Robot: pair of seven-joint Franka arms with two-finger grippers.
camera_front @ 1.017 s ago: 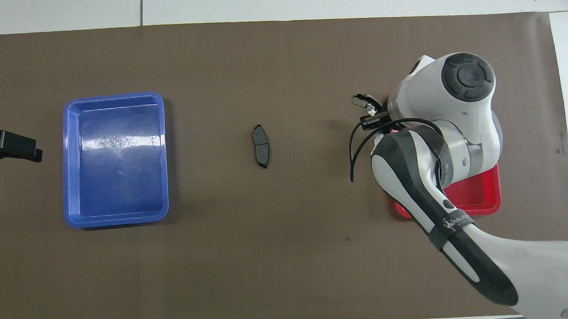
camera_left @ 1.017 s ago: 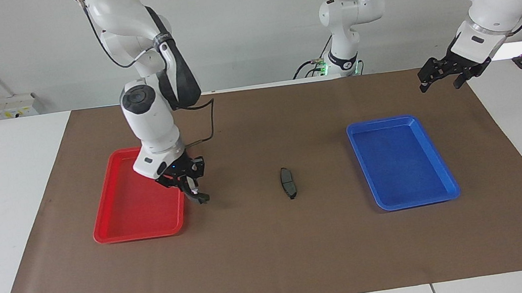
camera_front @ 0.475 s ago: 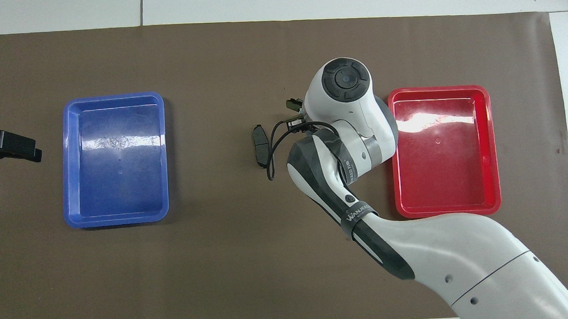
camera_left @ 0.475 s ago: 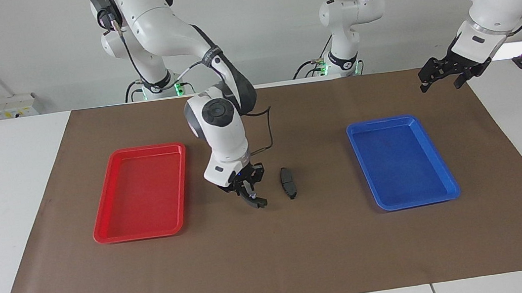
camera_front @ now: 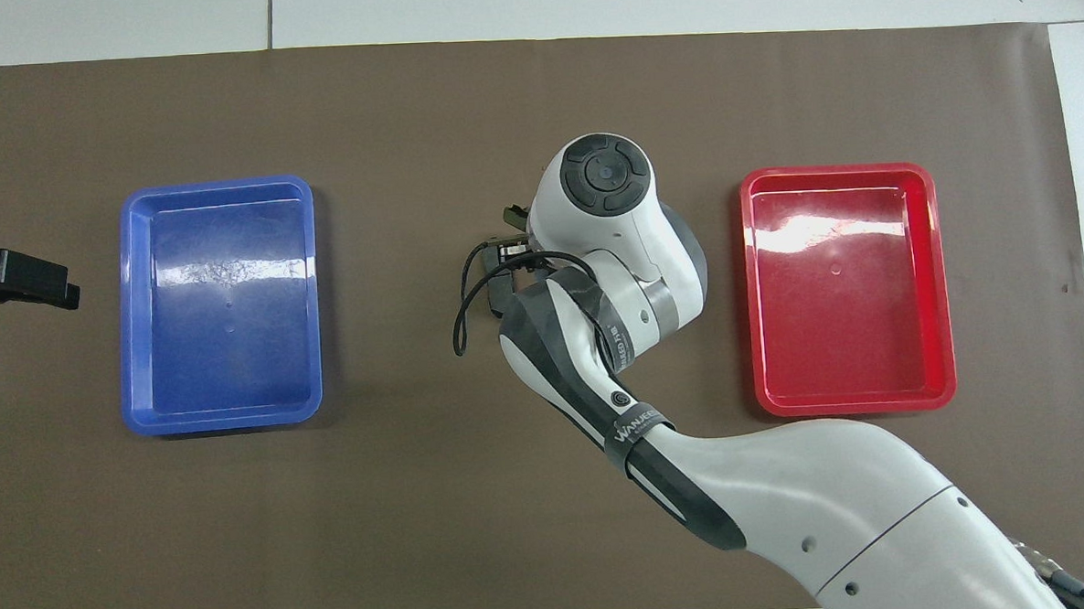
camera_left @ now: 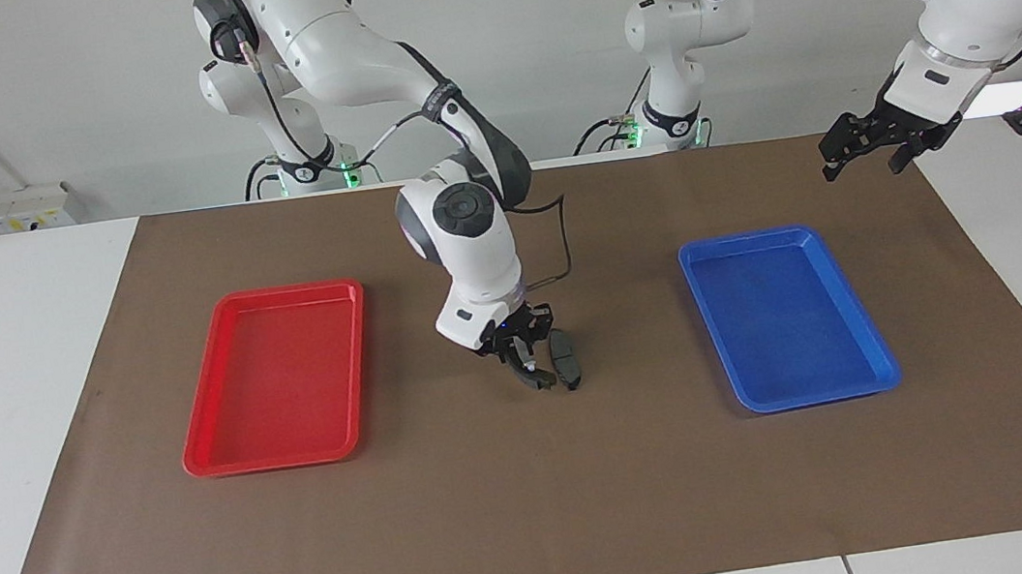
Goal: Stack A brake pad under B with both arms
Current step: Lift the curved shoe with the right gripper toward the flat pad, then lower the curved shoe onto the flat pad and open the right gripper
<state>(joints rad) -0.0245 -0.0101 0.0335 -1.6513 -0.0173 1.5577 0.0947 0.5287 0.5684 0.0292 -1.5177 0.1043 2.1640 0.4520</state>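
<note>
The A brake pad (camera_left: 566, 358) is a flat, slightly curved dark pad lying on the brown mat midway between the two trays. In the overhead view the A brake pad (camera_front: 498, 293) shows only partly under the right arm's cable. My right gripper (camera_left: 529, 368) hangs low beside it, on the red tray's side, shut on B (camera_left: 540, 381), a dark piece that sticks out below the fingertips. Whether B touches the pad I cannot tell. From overhead, one end of B (camera_front: 512, 216) pokes out past the right gripper (camera_front: 510, 244). My left gripper (camera_left: 862, 166) (camera_front: 19, 280) waits open in the air over the mat's edge at the left arm's end.
A red tray (camera_left: 279, 384) (camera_front: 848, 287) lies toward the right arm's end of the table. A blue tray (camera_left: 783, 317) (camera_front: 222, 305) lies toward the left arm's end. The lower part of my left arm (camera_left: 683, 22) stands at the table's edge.
My right arm has carried B from the red tray's edge toward the middle, down to just beside the A brake pad. The left arm and the pad have not moved.
</note>
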